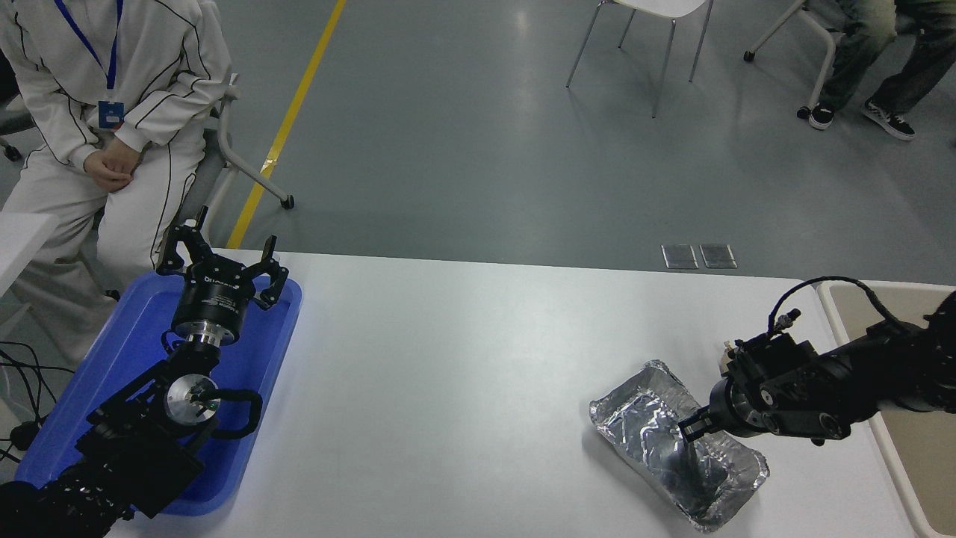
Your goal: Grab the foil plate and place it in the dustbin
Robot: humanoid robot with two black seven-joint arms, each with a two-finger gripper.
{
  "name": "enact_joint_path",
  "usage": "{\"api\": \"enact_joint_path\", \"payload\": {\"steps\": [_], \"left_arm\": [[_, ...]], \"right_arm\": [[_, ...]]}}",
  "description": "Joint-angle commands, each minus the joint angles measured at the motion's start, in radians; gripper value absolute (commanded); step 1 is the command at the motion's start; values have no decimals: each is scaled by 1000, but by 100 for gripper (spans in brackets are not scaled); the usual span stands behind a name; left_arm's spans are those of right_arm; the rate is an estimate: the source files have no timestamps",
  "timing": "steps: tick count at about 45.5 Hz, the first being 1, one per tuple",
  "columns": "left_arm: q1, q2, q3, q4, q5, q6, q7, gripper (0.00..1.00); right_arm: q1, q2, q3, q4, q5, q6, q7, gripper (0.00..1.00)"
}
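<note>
Foil plate (657,441): lies flat on the table at the right near side, long axis running from far left to near right; crinkled, shiny, rim intact all round.
Table (463,388): white, spans the width of the view; carries the foil plate and the blue tray.
Dustbin (907,441): beige, pale rim, at the table's right edge; only its left part is in view, partly covered by the right arm. Well to the right of the foil plate, not touching it.
Blue tray (261,359): flat, on the table's left end, under the left arm.
Left gripper (224,265): parked above the far end of the blue tray, fingers spread wide, holding nothing.
Right gripper (691,432): comes in from the right edge over the dustbin rim and points left and down at the foil plate's right long rim, about midway along it. The fingertips sit at or just inside that rim; contact looks likely but cannot be confirmed. How far the fingers stand apart cannot be told from this angle.
Person (112,119): seated beyond the table's far left corner, in white clothing, hands together in the lap.
</note>
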Motion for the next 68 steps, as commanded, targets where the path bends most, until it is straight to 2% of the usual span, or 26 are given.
{"api": "enact_joint_path", "payload": {"steps": [1,12,23,36,48,55,61,68], "left_arm": [[0,0,0,0,0,0,0,100],[0,0,0,0,0,0,0,100],[2,0,0,0,0,0,0,100],[2,0,0,0,0,0,0,100],[2,0,0,0,0,0,0,100],[0,0,0,0,0,0,0,100],[0,0,0,0,0,0,0,100],[0,0,0,0,0,0,0,100]], "right_arm": [[-3,-2,0,20,2,7,0,0],[9,-13,-2,52,13,9,0,0],[104,-101,-8,159,13,9,0,0],[301,-134,-155,322,15,9,5,0],[460,-210,-181,474,15,23,6,0],[597,-210,-216,535,16,122,6,0],[693,-211,-213,544,22,274,9,0],[795,-210,-218,549,120,401,9,0]]}}
